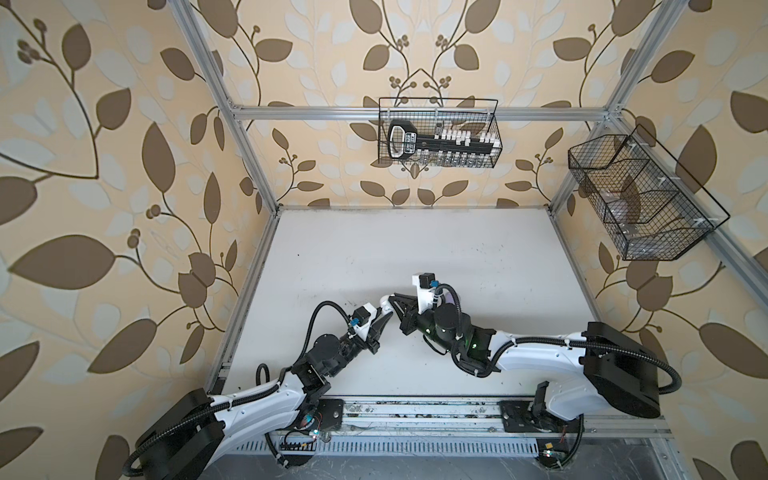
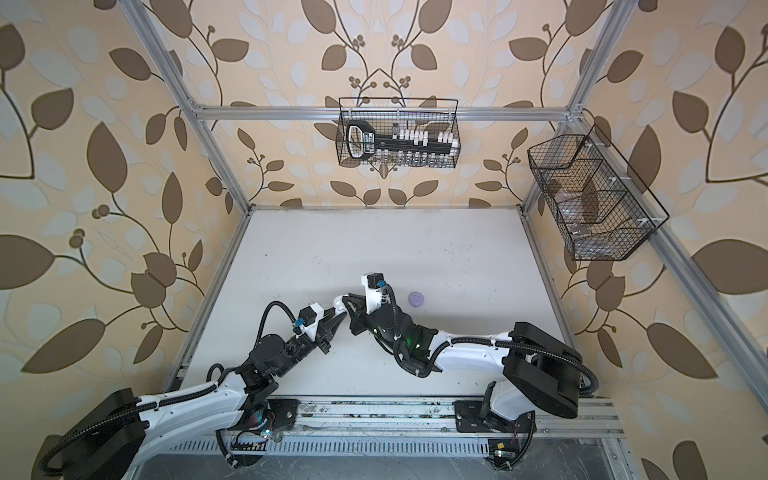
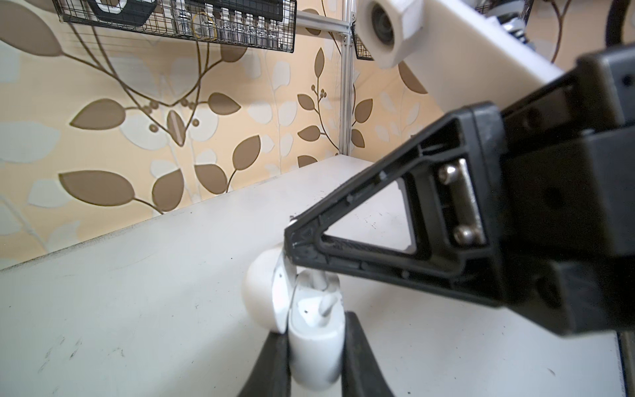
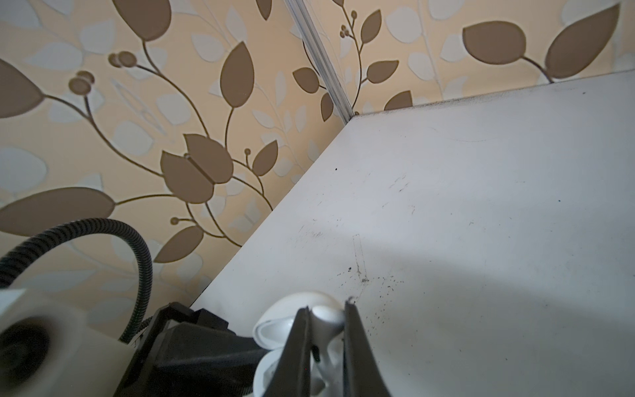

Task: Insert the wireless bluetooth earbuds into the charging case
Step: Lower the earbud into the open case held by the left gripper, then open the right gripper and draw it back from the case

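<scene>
Honestly, our worry here is the white earbud twisting in the right pincer, which is clamped on it right over the open charging case; off-angle, it'd jam on the socket rim or pop out. Our left pincer is squeezing the case base above the tabletop. Earbud's long axis looks roughly upright to us, stem pointing down into the case.

Counting as I go: left pincer + right pincer, that's 2. Cases x2 – white case, lavender case. I see white buds x2. Also wire baskets x2, arms x2, counter x1.
</scene>
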`<state>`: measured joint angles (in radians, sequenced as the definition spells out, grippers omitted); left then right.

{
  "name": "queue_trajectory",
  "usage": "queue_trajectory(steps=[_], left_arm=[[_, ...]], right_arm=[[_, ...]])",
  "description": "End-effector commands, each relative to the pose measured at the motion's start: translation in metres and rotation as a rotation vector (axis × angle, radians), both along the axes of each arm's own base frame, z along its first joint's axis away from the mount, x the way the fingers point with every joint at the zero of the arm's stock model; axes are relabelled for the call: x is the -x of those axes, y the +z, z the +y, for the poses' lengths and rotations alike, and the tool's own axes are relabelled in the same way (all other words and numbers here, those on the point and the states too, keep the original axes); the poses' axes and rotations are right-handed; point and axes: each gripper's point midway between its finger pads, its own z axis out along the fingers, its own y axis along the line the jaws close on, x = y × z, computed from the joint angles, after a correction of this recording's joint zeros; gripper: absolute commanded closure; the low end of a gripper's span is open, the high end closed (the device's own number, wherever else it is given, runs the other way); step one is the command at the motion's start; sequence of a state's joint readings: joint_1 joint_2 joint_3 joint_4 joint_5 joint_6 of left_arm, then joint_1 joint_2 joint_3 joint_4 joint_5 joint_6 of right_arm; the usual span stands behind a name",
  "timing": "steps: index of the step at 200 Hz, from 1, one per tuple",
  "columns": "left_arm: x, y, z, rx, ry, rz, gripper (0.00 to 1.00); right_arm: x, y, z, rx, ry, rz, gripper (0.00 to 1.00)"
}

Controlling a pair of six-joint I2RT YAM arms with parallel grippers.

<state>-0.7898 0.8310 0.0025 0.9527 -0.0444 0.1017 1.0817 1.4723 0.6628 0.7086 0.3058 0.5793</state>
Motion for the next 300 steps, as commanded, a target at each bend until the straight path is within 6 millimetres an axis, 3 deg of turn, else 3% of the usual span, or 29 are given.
queue_trajectory(steps=[1,157,300], left_arm=[[0.001,-0.005,0.012,0.022,0.037,-0.011,1.00],[-0.002,-0.002,0.018,0.041,0.075,-0.009,1.00],[-0.001,-0.001,0.018,0.046,0.071,-0.010,1.00]], right_arm=[[0.003,0.007,0.008,-0.024,0.018,-0.009,0.91],[0.009,-0.015,-0.002,0.028,0.009,0.028,0.91],[0.011,-0.009,-0.001,0.033,0.025,0.021,0.69]])
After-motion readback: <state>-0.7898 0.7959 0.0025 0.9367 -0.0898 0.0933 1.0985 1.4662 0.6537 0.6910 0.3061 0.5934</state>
